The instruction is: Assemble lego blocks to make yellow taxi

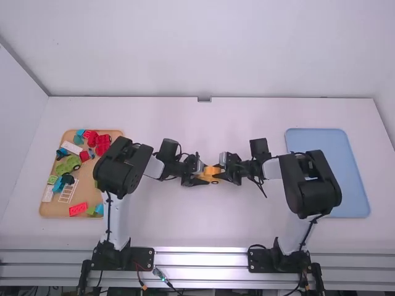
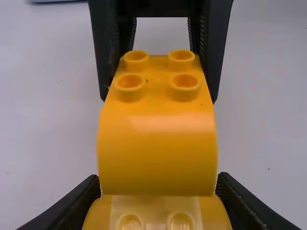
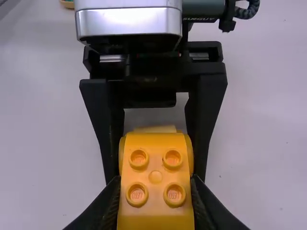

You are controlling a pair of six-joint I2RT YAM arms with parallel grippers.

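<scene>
In the high view my left gripper (image 1: 196, 177) and my right gripper (image 1: 227, 174) meet over the mid-table, with yellow blocks (image 1: 210, 173) between them. In the left wrist view my left gripper (image 2: 159, 189) is shut on a yellow studded base block (image 2: 156, 211). A yellow curved block (image 2: 157, 148) with four studs lies against it; whether they are joined I cannot tell. In the right wrist view my right gripper (image 3: 156, 187) is shut on the yellow curved block (image 3: 155, 178), and the left gripper's fingers stand beyond, beside the yellow pieces.
An orange-tan tray (image 1: 95, 197) at the left bears a green vehicle piece (image 1: 69, 164), red blocks (image 1: 102, 143), a white ladder (image 1: 68, 190) and several other pieces. A blue tray (image 1: 327, 142) stands at the right, partly behind the right arm.
</scene>
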